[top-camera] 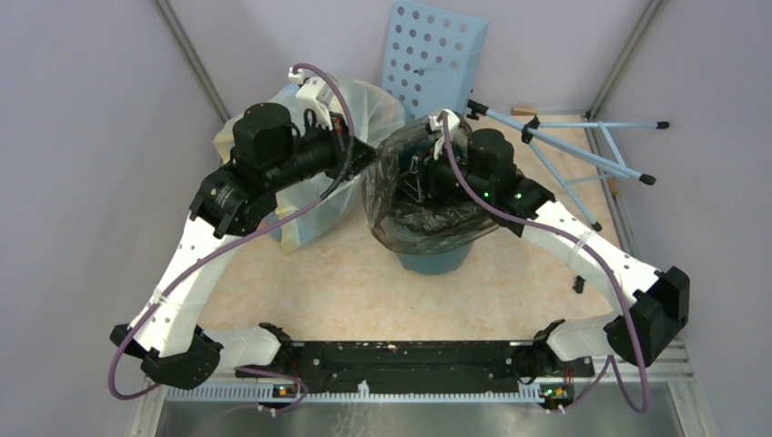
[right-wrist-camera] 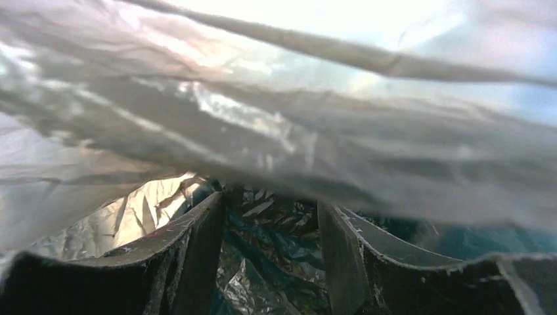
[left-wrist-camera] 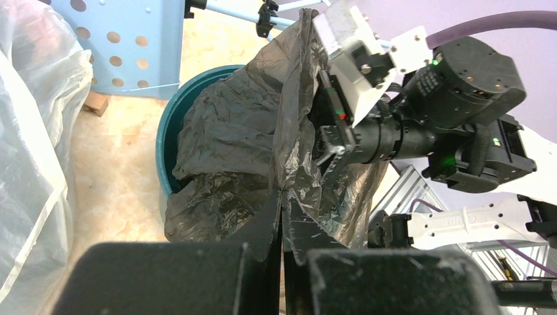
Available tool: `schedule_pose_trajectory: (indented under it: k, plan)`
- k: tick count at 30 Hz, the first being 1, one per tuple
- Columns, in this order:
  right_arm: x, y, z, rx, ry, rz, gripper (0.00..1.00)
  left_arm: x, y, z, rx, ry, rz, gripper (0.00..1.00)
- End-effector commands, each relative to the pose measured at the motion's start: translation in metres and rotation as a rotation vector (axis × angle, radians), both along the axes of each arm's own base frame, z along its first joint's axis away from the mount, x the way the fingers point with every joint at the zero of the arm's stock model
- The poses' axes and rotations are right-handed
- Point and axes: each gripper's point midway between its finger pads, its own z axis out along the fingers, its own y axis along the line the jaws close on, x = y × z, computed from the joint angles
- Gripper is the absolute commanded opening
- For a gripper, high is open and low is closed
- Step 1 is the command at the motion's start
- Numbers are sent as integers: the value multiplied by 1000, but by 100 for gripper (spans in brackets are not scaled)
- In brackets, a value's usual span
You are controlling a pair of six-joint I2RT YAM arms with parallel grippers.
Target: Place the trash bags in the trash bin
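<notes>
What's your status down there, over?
Left gripper shut on trash bag. Right gripper open under its film. Bag draped over trash bin. Right gripper crowds bin mouth.

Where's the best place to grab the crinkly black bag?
Pinch the black bag at its upright edge fold, coming from the left, where the left pincer grips. There the film stands in a thin ridge; elsewhere it sags over the bin.

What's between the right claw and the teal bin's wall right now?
Only the dark trash bag: the right wrist view shows its crinkled film under the open right claw, the bin showing teal through it.
</notes>
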Motion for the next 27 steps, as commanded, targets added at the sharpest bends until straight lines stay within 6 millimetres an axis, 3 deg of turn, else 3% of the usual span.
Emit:
schedule_pose_trajectory:
  k: [1, 3, 5, 7, 9, 13, 19, 27]
  plan:
    - [0, 18, 22, 45, -73, 62, 53, 0, 4, 13, -32, -35, 18, 0]
    - [3, 20, 16, 32, -61, 57, 44, 1, 4, 11, -27, -34, 22, 0]
    - [5, 19, 16, 16, -57, 49, 29, 3, 4, 10, -18, -35, 23, 0]
    - [7, 13, 18, 0, -57, 19, 0, 5, 4, 8, -7, -38, 28, 0]
    - [13, 1, 13, -44, -51, -53, 0, 7, 5, 6, 5, -41, 36, 0]
    - [20, -30, -16, -237, -28, -150, 0, 17, 12, 1, 48, -47, 88, 0]
    - [20, -57, -47, -373, 22, -232, 0, 36, 25, -20, 157, -34, 172, 0]
    - [26, -49, -87, -453, 82, -197, 0, 57, 34, -39, 226, -16, 245, 0]
